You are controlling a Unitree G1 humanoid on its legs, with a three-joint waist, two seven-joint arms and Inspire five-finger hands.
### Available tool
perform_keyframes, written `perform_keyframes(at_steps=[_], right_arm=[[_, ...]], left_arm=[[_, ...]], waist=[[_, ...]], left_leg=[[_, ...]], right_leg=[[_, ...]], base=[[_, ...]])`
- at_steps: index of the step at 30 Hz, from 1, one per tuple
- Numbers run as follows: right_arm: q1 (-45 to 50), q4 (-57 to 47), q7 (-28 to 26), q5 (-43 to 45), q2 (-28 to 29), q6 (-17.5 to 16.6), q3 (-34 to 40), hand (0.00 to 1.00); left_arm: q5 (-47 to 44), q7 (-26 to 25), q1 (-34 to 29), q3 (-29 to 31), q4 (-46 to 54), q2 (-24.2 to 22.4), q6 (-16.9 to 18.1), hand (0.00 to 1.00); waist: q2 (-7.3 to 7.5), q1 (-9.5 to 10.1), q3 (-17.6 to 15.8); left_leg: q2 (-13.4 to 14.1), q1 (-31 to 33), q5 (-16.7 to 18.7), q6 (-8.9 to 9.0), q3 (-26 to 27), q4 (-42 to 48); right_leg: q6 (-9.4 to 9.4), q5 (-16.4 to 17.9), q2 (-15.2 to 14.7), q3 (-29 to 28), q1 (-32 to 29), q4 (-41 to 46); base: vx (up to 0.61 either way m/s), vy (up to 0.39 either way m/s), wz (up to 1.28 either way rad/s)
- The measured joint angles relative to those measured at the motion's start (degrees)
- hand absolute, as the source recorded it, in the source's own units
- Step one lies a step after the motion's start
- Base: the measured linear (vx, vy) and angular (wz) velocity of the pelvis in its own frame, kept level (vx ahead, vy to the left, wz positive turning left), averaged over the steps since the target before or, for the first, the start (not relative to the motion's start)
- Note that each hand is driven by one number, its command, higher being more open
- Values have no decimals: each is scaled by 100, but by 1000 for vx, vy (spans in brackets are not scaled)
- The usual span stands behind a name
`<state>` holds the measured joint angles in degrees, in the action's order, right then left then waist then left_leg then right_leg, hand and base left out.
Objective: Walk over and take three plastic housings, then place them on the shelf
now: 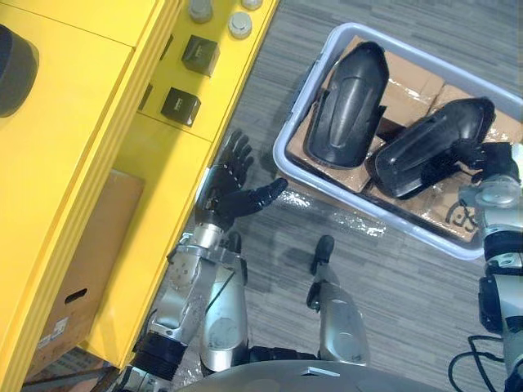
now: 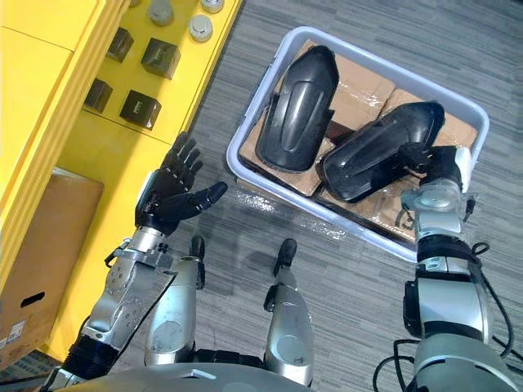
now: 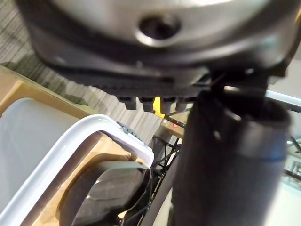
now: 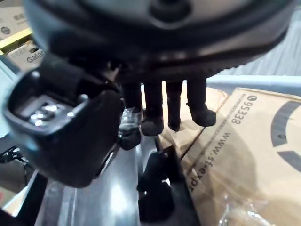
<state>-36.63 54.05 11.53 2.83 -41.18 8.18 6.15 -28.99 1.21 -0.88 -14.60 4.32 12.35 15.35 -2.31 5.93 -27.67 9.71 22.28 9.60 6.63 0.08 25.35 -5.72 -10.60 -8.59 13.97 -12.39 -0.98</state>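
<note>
- Black plastic housings, two of them: one [image 1: 347, 94] lies lengthwise at the shelf-side end of a pale tub [image 1: 301, 96], the other [image 1: 433, 147] slants beside it.
- Both rest on cardboard boxes [image 1: 409, 90] packed in the tub, which stands on a plastic-wrapped cardboard box.
- One right robot hand [image 2: 433, 163] sits at the slanted housing's far end. Its fingers [image 4: 171, 110] hang fairly straight and the thumb stands apart, with nothing clasped.
- One left robot hand [image 1: 227, 196] is spread wide and empty, between the tub and the yellow shelf [image 1: 73, 122].
- On the shelf stand four small dark cubes [image 2: 140, 109] and three grey round pieces [image 2: 201, 28].
- One cardboard box [image 1: 82, 269] sits low in the shelf.
</note>
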Motion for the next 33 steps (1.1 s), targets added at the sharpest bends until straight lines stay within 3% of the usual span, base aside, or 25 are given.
perform_keyframes(at_steps=[7, 9, 17, 26, 27, 33], right_arm=[[905, -1030, -151, 27, 622, 257, 257, 0], [1153, -1297, -81, -48, 912, 319, 353, 0], [1998, -3112, 428, -1354, 1640, 582, 406, 0], [2144, -3215, 771, -1857, 1647, 508, 372, 0], [2143, -3215, 770, -2005, 1647, 506, 365, 100], [2143, -3196, 750, -2024, 1648, 305, 215, 100]], left_arm=[[10, 5, -329, 517, 596, 134, -66, 100], [11, 63, -396, 633, 722, 138, -115, 100], [474, 81, -268, 545, 956, 84, -725, 100], [194, 296, 1010, 528, 537, 272, -1356, 100], [173, 310, 1166, 504, 406, 296, -1466, 100], [162, 165, 1457, 477, 59, 452, -1563, 100]], waist=[[187, 3, 103], [276, -9, 280], [314, -191, 1025], [397, -476, 1516], [396, -487, 1521], [421, -621, 1545]], left_leg=[[75, -583, -91, 79, 121, -419], [74, -679, -168, 101, 162, -584], [85, -1391, -310, 164, 479, -1187], [89, -1764, -323, 176, 712, -1370], [93, -1779, -329, 177, 737, -1381], [84, -1793, -396, 184, 770, -1450]], right_leg=[[74, 64, 63, -29, 363, -44], [74, 65, 68, -35, 381, -105], [66, 71, 68, -171, 698, -225], [29, 58, 74, -343, 903, -339], [23, 54, 78, -367, 900, -340], [2, 28, 75, -402, 851, -340]], base=[[21, -14, -5], [37, -19, -2], [42, -6, -13], [-13, 5, -12], [-24, -1, -10], [-2, 0, -2]])
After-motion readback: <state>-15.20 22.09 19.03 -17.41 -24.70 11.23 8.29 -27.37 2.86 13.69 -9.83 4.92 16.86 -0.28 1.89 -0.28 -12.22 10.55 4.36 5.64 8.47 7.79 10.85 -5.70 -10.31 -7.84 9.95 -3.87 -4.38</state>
